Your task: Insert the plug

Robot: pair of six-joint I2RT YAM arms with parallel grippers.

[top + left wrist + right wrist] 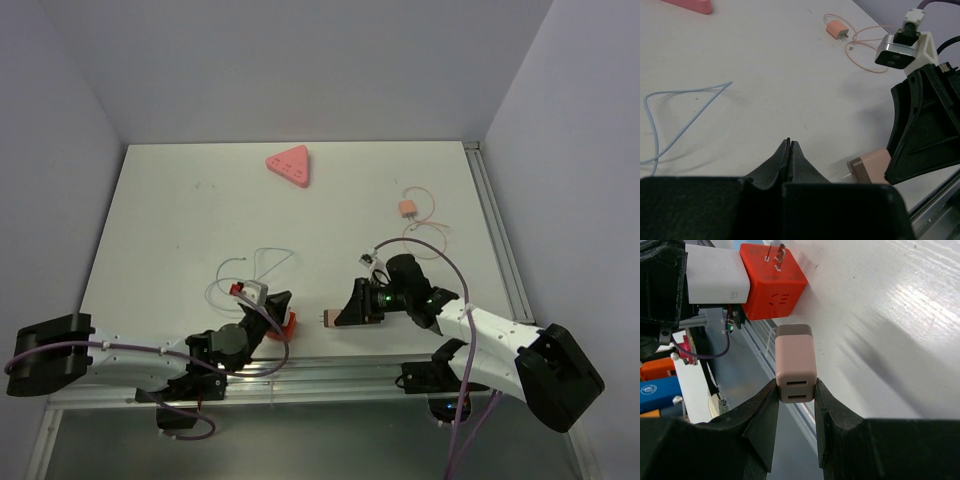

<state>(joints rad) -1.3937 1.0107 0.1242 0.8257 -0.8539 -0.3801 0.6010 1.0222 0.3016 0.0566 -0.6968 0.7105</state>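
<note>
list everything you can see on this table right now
triangular block: one, pink, far middle of the table
small charger with cord: one, orange-pink, far right
thin cable: one, pale, loose, left of centre
adapter cube: one, red, prongs up, near edge beside the left tool
charger block: one, pale pink, held in the right tool
table: one, white
left tool: one, black, shut, empty
right tool: one, black, shut on the charger block

Pink plug [796,362], held level, points its prongs at the red cube [774,282] nearby.
</note>
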